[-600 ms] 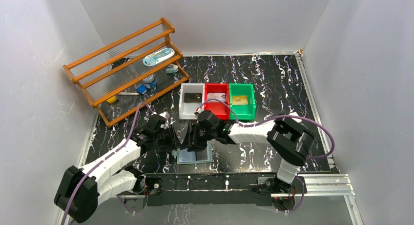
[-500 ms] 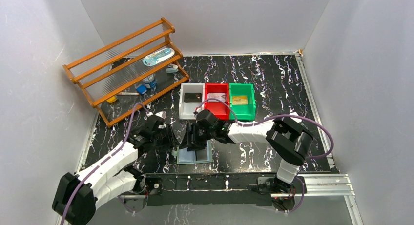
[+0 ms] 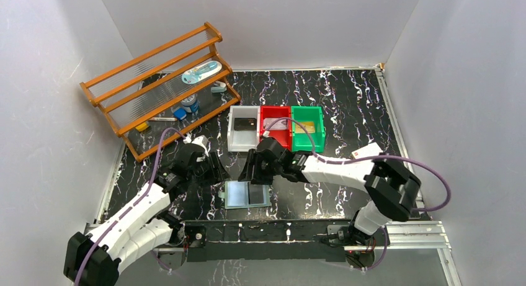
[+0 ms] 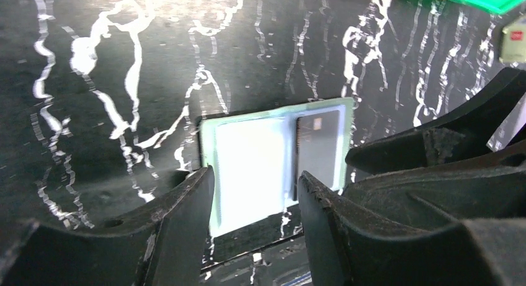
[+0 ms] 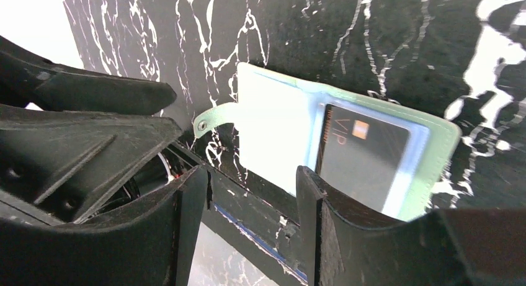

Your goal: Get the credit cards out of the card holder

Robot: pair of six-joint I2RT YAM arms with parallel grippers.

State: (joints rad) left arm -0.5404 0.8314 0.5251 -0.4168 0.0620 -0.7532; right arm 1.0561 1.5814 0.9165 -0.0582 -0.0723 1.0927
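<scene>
At the bench (image 3: 347, 100)'s near edge the card holder (image 3: 247, 194) lies spread open, the left end effector (image 4: 254, 180) and right end effector (image 5: 251, 174) above it, both parted and empty. Its dark credit card (image 5: 363, 152) sits pocketed. Tugged with nothing pinning it, the holder could slide off that edge.
</scene>
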